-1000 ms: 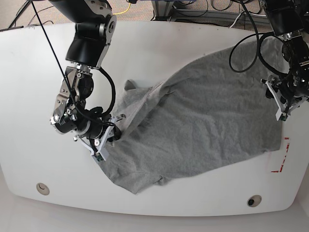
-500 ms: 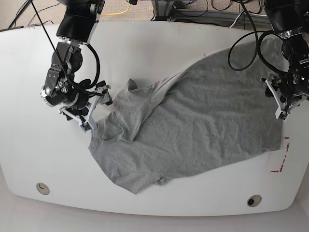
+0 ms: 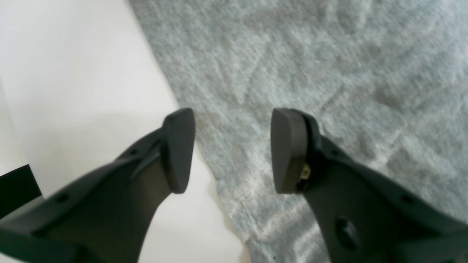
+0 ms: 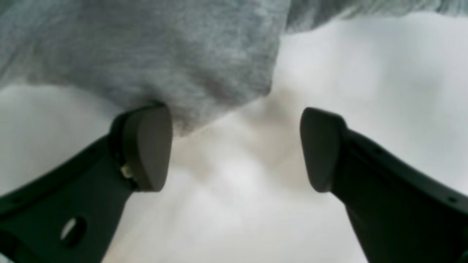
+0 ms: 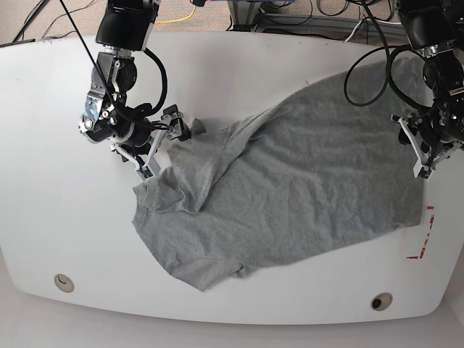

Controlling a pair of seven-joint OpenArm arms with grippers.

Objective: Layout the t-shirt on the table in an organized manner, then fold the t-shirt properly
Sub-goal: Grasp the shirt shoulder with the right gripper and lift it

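The t-shirt (image 5: 290, 196) lies wrinkled across the middle and right of the white desk (image 5: 43, 130) in the base view, stretching from lower centre up toward the upper right, with a bunched sleeve or collar fold at centre left. The right gripper (image 5: 163, 145), at the upper left of the frame, sits at that bunched edge; its wrist view shows the jaws spread wide with nothing between them, one fingertip (image 4: 146, 146) touching the cloth's edge. The left gripper (image 5: 424, 148), at the right edge of the frame, hovers over the shirt's border, jaws parted and empty, straddling the line between fabric and bare desk. A red tape mark (image 5: 424, 239) lies at lower right.
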